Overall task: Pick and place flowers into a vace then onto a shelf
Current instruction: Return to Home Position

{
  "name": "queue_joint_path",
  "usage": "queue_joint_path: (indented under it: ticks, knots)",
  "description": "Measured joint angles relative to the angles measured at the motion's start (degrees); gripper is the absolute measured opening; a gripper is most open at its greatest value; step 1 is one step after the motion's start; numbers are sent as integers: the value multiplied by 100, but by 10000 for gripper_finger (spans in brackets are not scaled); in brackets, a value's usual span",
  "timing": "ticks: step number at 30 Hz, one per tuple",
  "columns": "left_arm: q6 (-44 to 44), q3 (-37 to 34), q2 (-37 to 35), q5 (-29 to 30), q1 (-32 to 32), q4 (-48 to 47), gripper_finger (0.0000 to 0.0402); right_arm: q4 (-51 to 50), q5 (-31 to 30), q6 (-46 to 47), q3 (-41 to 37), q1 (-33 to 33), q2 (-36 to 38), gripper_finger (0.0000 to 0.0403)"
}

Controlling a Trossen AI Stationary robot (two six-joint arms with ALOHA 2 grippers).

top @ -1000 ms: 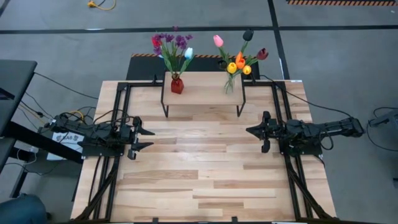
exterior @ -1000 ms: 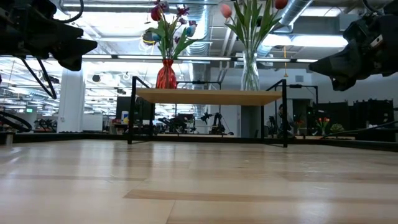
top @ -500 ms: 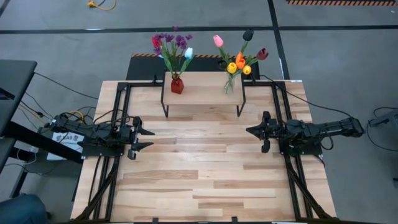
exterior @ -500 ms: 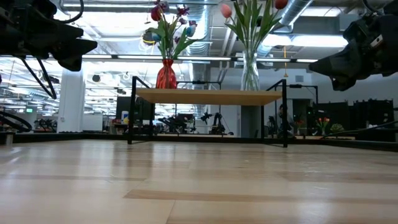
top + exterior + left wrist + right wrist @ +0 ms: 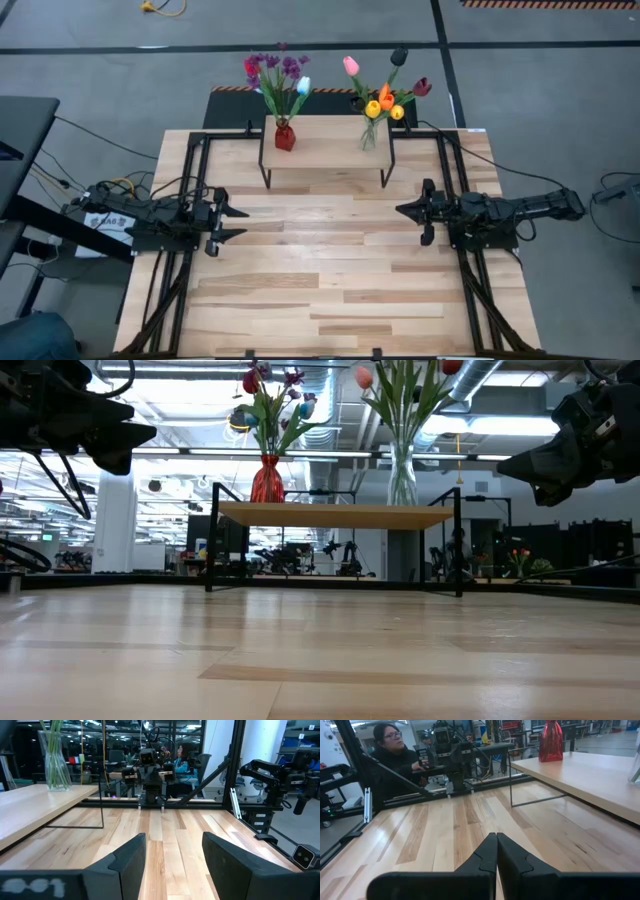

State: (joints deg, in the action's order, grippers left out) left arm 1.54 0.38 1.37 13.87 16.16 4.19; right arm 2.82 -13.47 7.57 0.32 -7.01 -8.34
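High view: the shelf (image 5: 325, 147) at the far edge of the counter (image 5: 330, 290) carries a red vase (image 5: 285, 137) and a clear vase (image 5: 368, 136), with flowers (image 5: 278, 75) standing in both; I judge the placing done.
Low view: both arms hang high and wide of the shelf, so nothing knocks the vases.
Left wrist view: left pincer (image 5: 173, 837) spread, empty, aimed across the counter.
Right wrist view: right pincer (image 5: 496, 840) pressed together, empty; a person (image 5: 395, 755) sits beyond.

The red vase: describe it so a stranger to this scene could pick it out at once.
A small raised shelf stands at the far edge of the plank table. Of the two vases on it, the red vase is toward the left arm, holding purple sprigs, unlike the clear vase.
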Motion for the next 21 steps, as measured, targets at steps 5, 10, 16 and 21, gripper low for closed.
queue_joint_path:
  ticks: [5,10,16,21]
  knots:
    - [50,0,-1,0,0,0,185,1,0,0,0,-2,0,0]
    - [57,0,0,0,0,0,185,1,0,0,0,-2,0,0]
    - [62,0,-1,0,0,0,185,1,-1,1,0,-2,0,0]
    - [62,-2,-2,0,-1,0,185,1,-2,0,0,0,0,0]
